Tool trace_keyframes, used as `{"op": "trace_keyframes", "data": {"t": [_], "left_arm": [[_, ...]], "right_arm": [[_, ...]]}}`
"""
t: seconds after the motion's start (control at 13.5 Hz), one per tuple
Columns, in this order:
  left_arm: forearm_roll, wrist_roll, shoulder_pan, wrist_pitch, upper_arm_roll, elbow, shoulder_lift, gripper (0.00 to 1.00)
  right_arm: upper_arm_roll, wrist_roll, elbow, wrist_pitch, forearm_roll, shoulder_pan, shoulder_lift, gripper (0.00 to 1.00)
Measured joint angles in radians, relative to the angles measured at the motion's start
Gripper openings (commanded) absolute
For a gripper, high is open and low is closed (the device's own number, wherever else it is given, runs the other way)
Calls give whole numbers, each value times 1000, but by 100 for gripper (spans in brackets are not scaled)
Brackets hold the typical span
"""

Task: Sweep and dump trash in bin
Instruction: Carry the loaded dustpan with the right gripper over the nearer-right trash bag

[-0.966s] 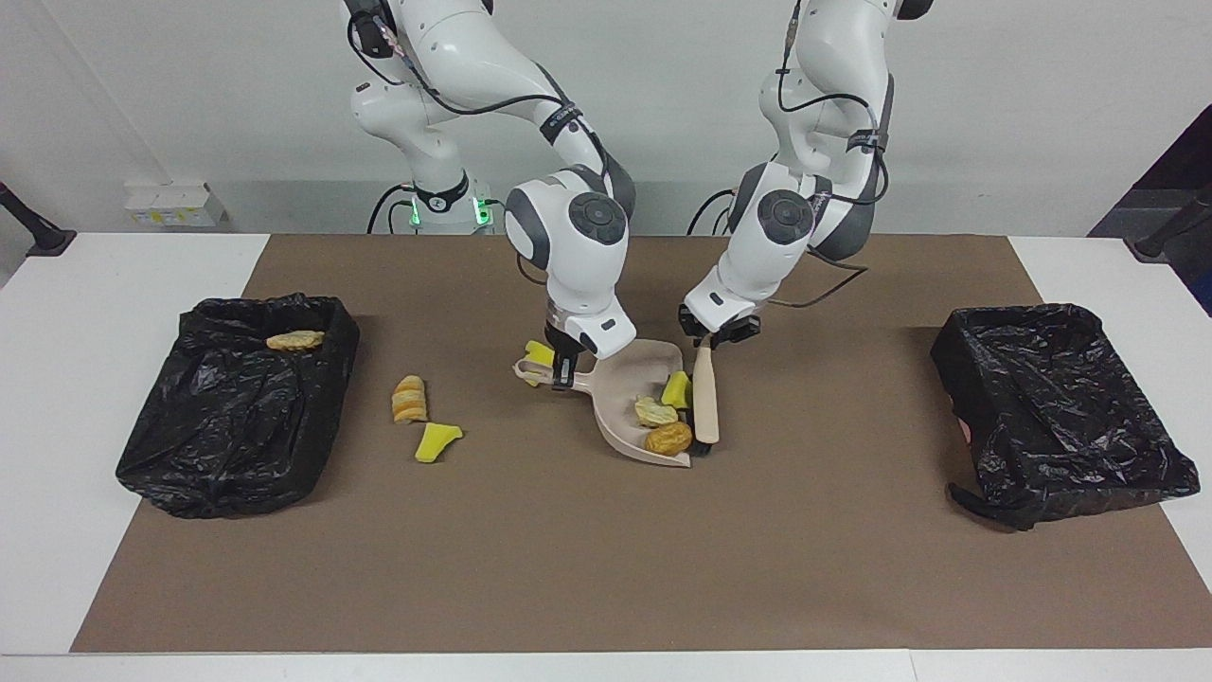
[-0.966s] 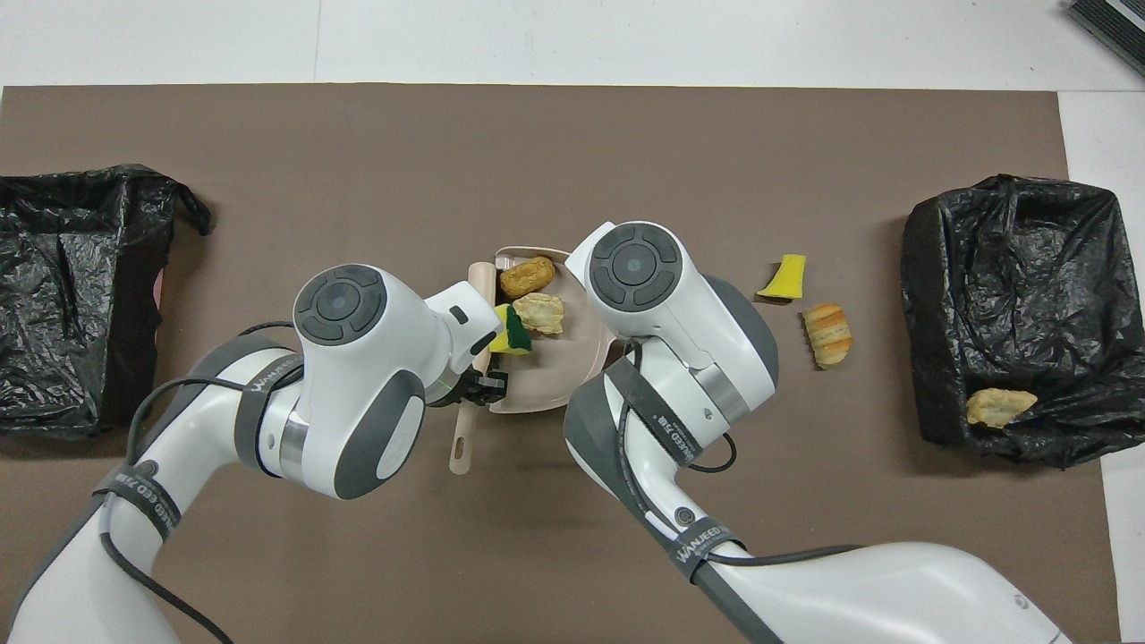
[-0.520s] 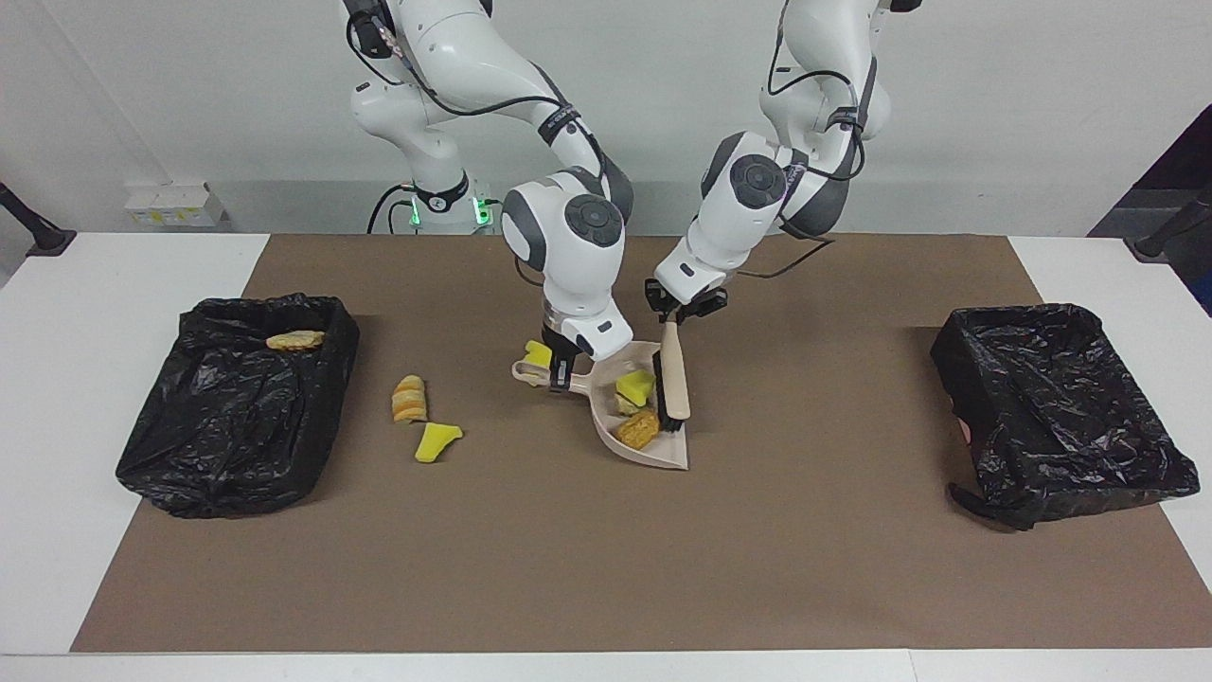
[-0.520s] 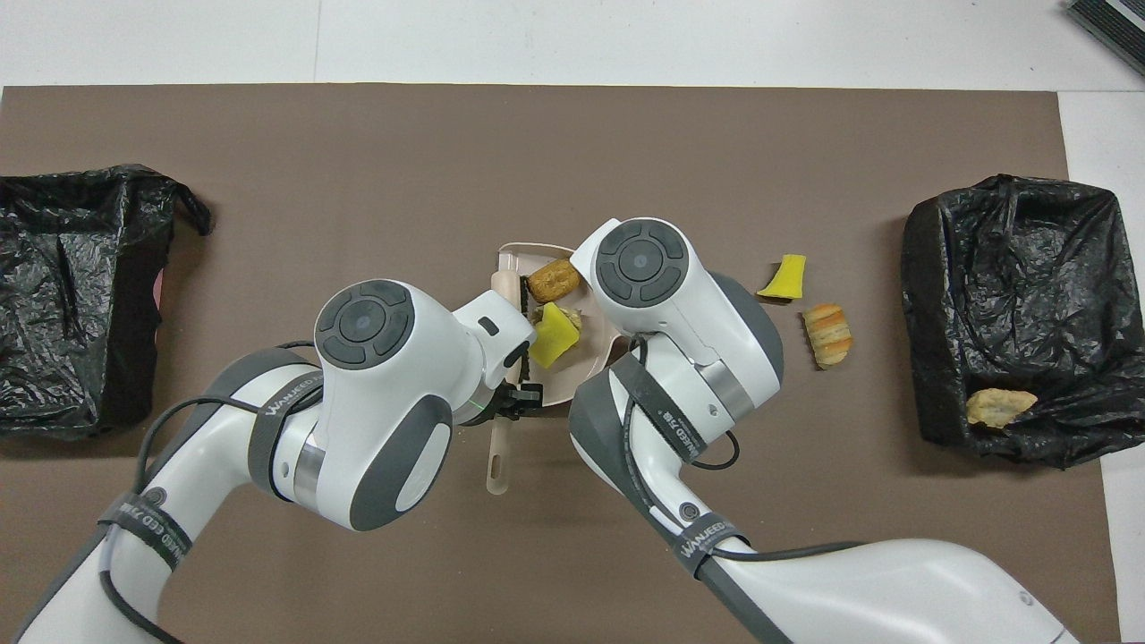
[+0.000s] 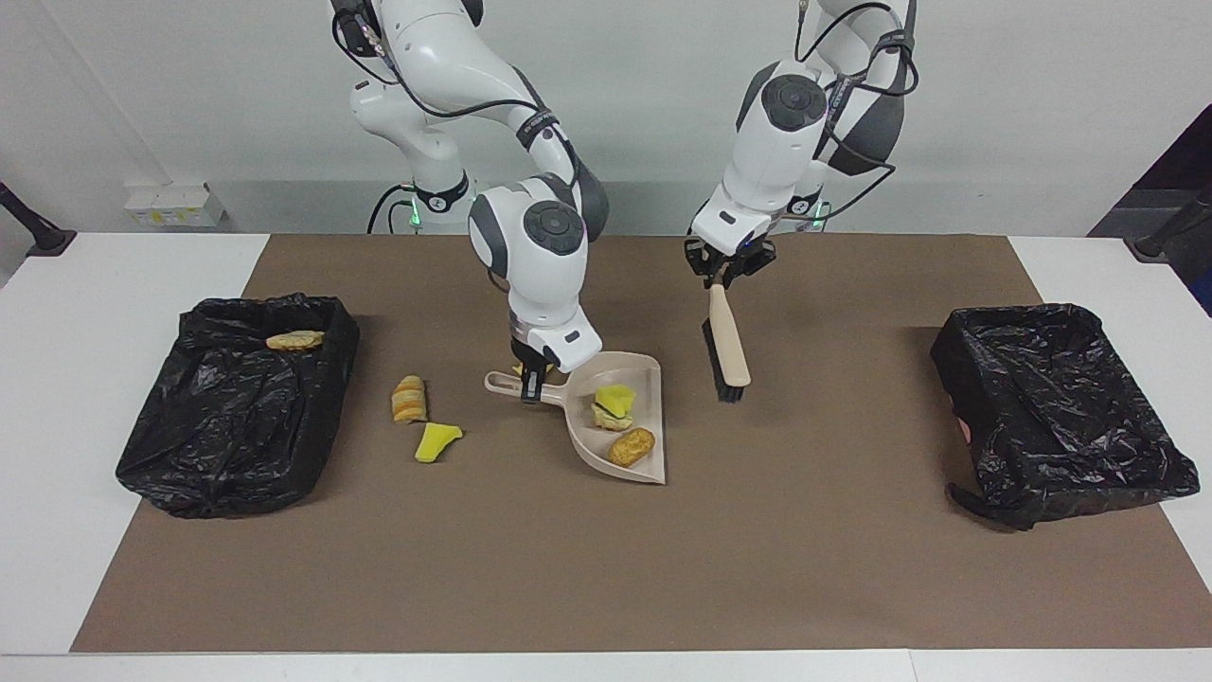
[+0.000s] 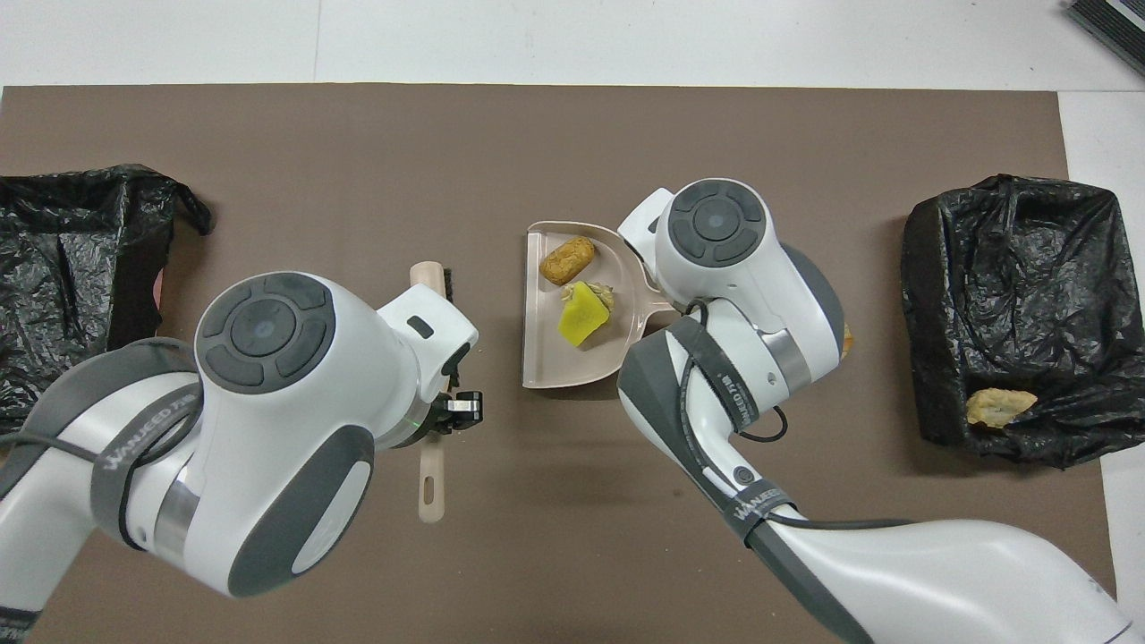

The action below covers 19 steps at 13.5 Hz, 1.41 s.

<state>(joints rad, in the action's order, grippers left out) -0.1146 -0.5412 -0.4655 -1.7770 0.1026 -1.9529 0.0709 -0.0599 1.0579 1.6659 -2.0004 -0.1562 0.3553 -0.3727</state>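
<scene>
My left gripper (image 5: 724,277) was clamped on the brush (image 5: 727,350), lifted; my right gripper (image 5: 530,388) pinched the dustpan (image 5: 636,464) handle, trash (image 5: 632,446) inside.

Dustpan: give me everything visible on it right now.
The dustpan is beige, plastic-looking, a shallow scoop with raised walls, a flat open lip and a slim handle with a hanging hole. It sits at mid-mat; whether the lip touches the mat is unclear. The right gripper is shut on the handle. Inside lie a yellow sponge chunk atop a pale scrap and an orange-brown bread piece nearer the lip. The brush hangs beside it, apart.
</scene>
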Motion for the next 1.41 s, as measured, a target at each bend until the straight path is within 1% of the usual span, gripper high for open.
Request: {"op": "trace_keyframes", "data": {"t": [0.15,0.3,0.45,0.52,0.74,0.97,1.19,1.26,1.41], "left_arm": [[1,-87,-57,4,13,-53,43,0],[2,-150,-139,-21,22,-129,73,0],[4,-186,-197,-91,25,-219,76,0],[4,-189,-219,-152,26,-277,75,0],[4,-190,-249,-253,26,-393,75,0],[4,-190,-263,-316,25,-448,75,0],[4,-191,-263,-349,21,-466,75,0],[4,-191,-263,-350,19,-467,75,0],[4,-191,-263,-351,16,-473,75,0]], "right_arm": [[2,128,-23,19,59,-62,19,0],[3,234,-55,82,74,-140,43,0],[3,327,-90,149,100,-209,58,0],[3,370,-106,176,114,-245,64,0],[6,455,-137,200,126,-344,86,0],[13,503,-149,233,126,-442,129,0],[17,614,-148,248,123,-590,138,0],[19,653,-148,248,112,-633,138,0],[21,724,-148,246,44,-707,138,0]]}}
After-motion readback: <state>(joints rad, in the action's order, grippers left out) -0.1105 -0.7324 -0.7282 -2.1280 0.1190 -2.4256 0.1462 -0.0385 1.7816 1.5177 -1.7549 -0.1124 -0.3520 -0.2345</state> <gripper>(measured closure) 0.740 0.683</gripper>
